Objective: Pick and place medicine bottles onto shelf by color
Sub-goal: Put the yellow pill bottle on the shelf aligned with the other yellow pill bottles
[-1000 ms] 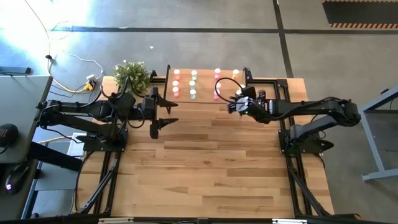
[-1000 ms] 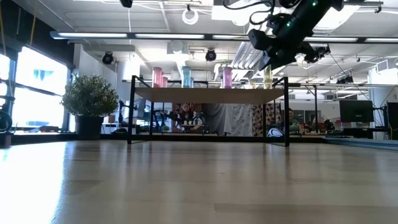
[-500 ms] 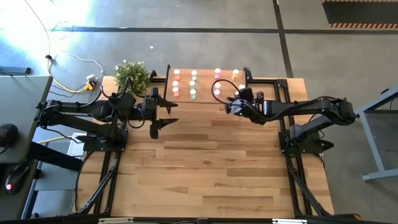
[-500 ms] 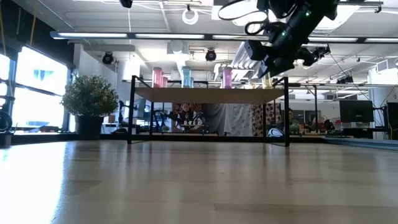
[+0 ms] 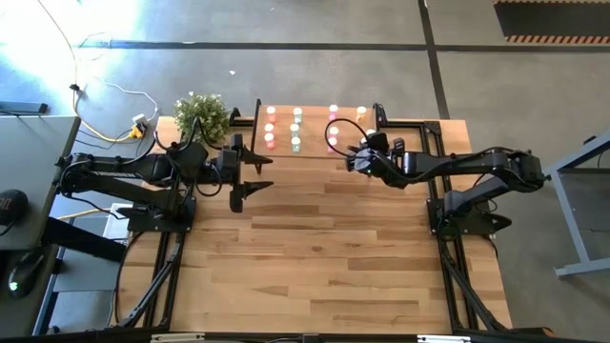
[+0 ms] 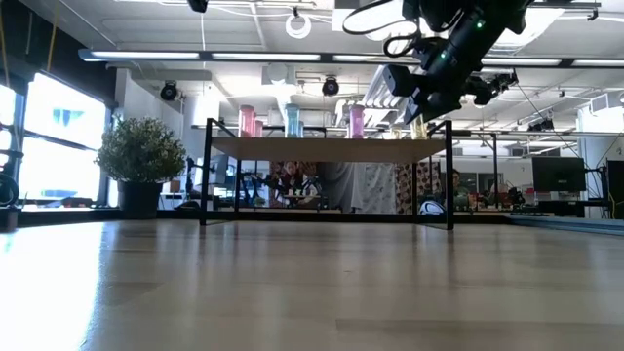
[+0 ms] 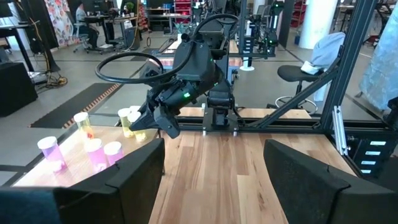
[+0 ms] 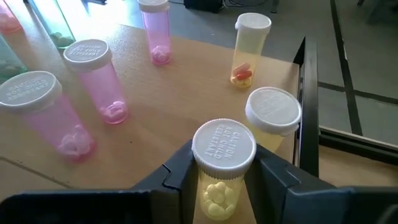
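Note:
The shelf [image 5: 315, 129] stands at the table's far edge. On its wood top [image 8: 168, 106] bottles stand in columns: red, green, pink [image 8: 96, 81] and yellow [image 8: 250, 50]. My right gripper [image 5: 351, 159] is at the shelf's near right corner, slightly open around a yellow bottle with a white cap [image 8: 222, 168]. It stands beside another yellow bottle [image 8: 272, 118]. In the low view my right gripper [image 6: 414, 102] is just above the shelf top [image 6: 331, 148]. My left gripper [image 5: 250, 171] waits open and empty near the shelf's left end. My right gripper is around the yellow bottle just under the white cap [image 8: 219, 177], one finger [image 8: 180, 171] on each side. The fingers slant down from the table's right, over the shelf's near right corner. The bottle stands upright. Its base shows between the fingers.
A potted plant [image 5: 202, 114] stands at the far left corner beside the shelf. The shelf's black frame [image 8: 308, 93] runs along its right edge, close to the yellow bottles. The wide plank tabletop [image 5: 324, 248] lies in front of the shelf.
My right gripper has gone a little toward the table's left along the shelf's near right corner, still around the yellow bottle, which stays upright.

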You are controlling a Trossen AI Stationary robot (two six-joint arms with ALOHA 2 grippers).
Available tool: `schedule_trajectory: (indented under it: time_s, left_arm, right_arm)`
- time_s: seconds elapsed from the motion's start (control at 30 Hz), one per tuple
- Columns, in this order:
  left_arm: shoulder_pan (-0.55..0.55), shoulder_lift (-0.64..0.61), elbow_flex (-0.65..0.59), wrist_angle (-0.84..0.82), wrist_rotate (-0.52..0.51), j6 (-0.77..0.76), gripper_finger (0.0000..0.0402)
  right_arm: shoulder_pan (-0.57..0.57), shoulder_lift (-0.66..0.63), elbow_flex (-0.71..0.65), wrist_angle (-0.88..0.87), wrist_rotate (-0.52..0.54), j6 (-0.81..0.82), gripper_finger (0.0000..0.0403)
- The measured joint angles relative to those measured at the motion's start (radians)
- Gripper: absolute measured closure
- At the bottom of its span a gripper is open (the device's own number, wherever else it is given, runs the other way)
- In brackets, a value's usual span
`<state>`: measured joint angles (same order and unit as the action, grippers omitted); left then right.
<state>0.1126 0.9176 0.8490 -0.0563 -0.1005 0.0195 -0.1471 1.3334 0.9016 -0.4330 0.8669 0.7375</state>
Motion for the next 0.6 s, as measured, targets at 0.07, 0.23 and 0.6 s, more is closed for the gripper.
schedule_trajectory:
  time_s: [0.07,0.23,0.6]
  left_arm:
    - [0.0,0.0,0.0,0.0,0.0,0.0,0.0135]
    - [0.0,0.0,0.0,0.0,0.0,-0.004,0.0135]
    - [0.0,0.0,0.0,0.0,0.001,-0.012,0.0135]
  right_arm:
    - [0.004,0.0,0.0,-0.002,-0.002,0.012,0.0291]
    - [0.004,0.002,-0.001,-0.004,-0.013,0.018,0.0261]
    - [0.004,0.001,-0.001,-0.004,-0.049,0.048,0.0238]
